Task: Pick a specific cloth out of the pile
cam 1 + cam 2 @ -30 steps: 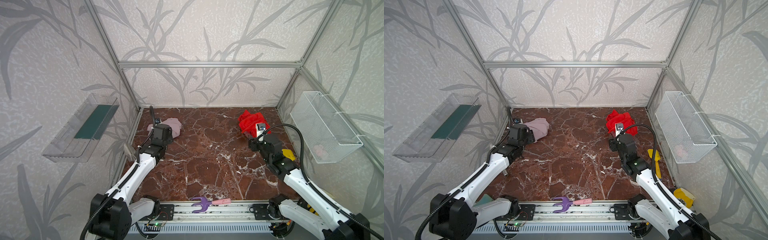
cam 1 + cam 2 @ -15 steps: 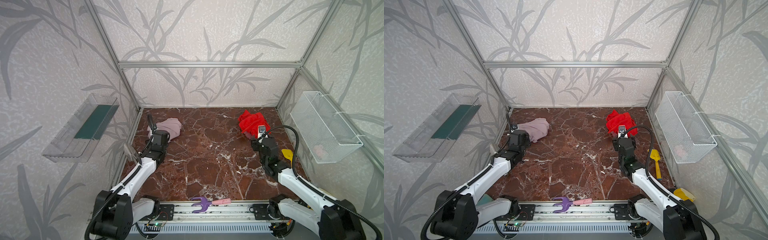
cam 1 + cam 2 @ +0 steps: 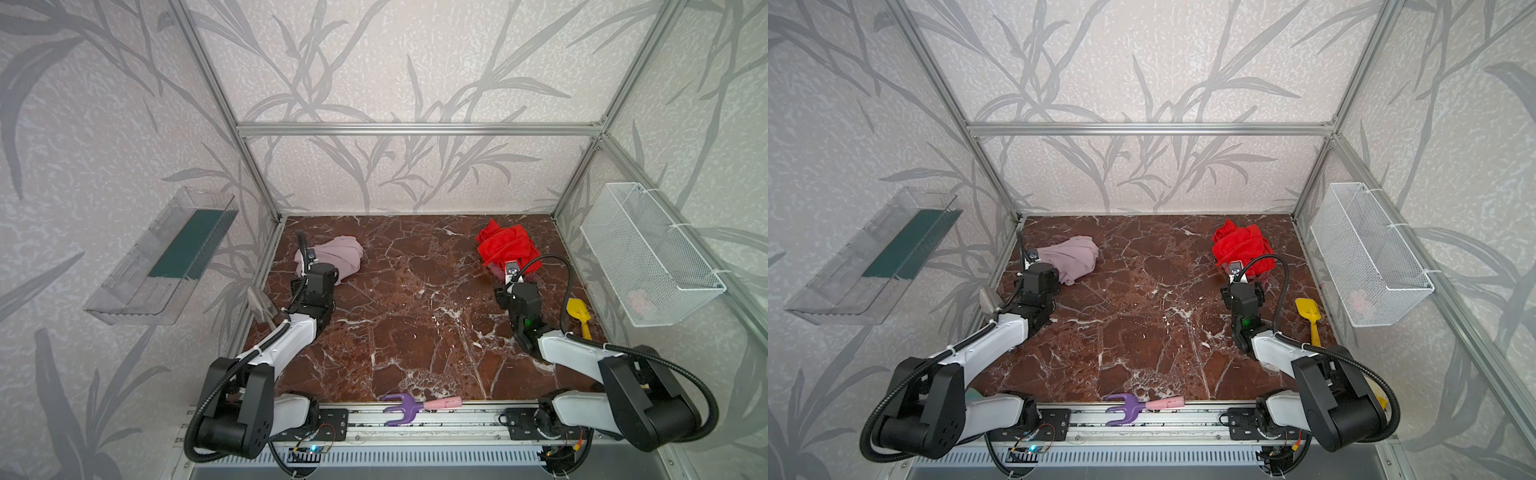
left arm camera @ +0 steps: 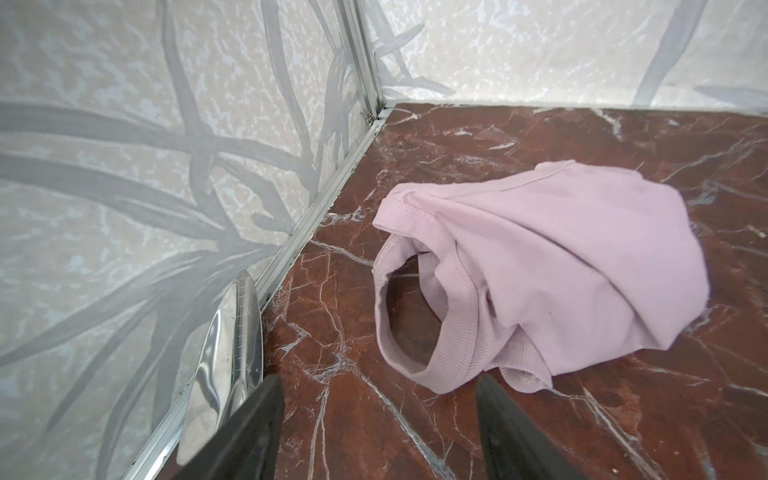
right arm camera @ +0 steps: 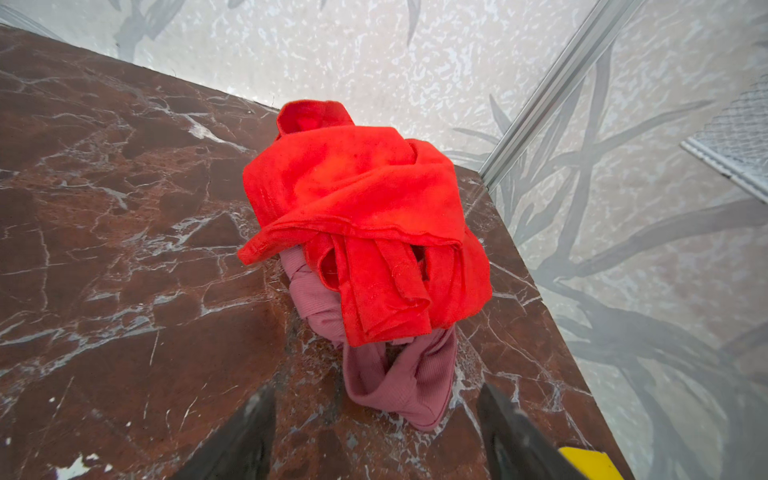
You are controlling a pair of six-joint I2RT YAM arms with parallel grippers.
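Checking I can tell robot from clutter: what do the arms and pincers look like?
The left arm and right arm match: white forearm shells, black joints, bulky black shoulder housings, each with a black ribbed cable hose. Left pincer and right pincer have plain dark tapering fingers. A green light shows on the right wrist.

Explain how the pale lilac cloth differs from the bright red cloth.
Colour: the lilac cloth is pale and muted; the red cloth is vivid.
Place: in both top views the lilac cloth lies back left, the red cloth back right.
Company: the lilac cloth lies alone; the red cloth sits on a dusty rose cloth.
Shared: both lie crumpled on the marble floor, and neither is gripped.
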